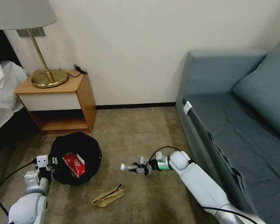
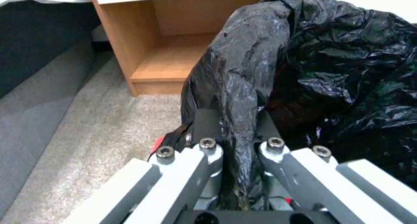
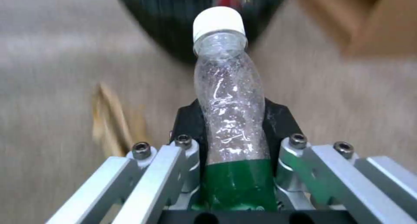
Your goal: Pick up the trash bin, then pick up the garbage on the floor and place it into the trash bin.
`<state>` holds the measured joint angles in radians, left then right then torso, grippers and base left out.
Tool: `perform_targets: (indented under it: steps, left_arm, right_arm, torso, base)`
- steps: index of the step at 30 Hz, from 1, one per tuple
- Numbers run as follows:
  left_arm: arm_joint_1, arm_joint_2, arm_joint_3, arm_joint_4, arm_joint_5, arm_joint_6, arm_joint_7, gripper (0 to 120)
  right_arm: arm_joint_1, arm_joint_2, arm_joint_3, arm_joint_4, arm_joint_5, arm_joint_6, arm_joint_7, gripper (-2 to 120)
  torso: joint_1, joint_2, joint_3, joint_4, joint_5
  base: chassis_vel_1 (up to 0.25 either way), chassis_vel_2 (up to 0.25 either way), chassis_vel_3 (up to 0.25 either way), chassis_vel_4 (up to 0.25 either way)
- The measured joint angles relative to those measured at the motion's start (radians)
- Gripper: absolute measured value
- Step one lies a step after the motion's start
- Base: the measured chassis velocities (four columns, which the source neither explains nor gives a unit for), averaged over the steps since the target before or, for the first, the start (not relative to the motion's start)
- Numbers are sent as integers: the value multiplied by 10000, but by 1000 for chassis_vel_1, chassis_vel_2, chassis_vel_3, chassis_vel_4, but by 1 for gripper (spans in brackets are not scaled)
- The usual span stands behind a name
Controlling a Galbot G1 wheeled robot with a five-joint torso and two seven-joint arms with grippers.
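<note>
The trash bin, lined with a crinkled black bag, hangs just above the carpet at lower left with a red snack packet inside. My left gripper is shut on the bin's bag-covered rim. To the right of the bin, my right gripper is shut on a small clear bottle with a green label and white cap; the cap points toward the bin. A crumpled tan paper bag lies on the carpet between the two arms.
A wooden nightstand with a brass lamp stands behind the bin, and a bed lies at the far left. A blue-grey sofa runs along the right. Open carpet lies between the nightstand and the sofa.
</note>
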<state>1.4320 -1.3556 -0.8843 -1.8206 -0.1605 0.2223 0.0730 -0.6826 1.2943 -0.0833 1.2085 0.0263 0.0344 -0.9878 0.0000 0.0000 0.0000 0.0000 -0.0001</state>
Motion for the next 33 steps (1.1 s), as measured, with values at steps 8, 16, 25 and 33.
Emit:
perform_targets:
  steps: [8, 16, 25, 33]
  left_arm:
    - [-12, -136, 127, -47, 91, -2, 3, 4]
    - [-75, -190, 137, -132, 90, -96, 150, 4]
    - [0, -165, 101, -235, -15, -336, 288, 4]
    - [19, -231, 112, -239, 22, -437, 329, 4]
  right_arm:
    - [889, 201, -1948, 996, 1920, 231, 1422, 20]
    - [1635, 1270, -3328, -85, 3422, 1157, 3425, 20]
    - [1731, 3031, -3436, -1705, 3919, 1918, 4557, 20]
    - [1313, 3167, -3192, -1813, 3065, 2144, 5249, 39]
  torso:
    - [0, 0, 0, 1, -1]
    - [0, 0, 0, -1, -2]
    - [0, 0, 0, 3, -1]
    - [0, 0, 0, -1, 0]
  base:
    - [0, 0, 0, 0]
    - [0, 0, 0, 0]
    - [0, 0, 0, 0]
    - [0, 0, 0, 0]
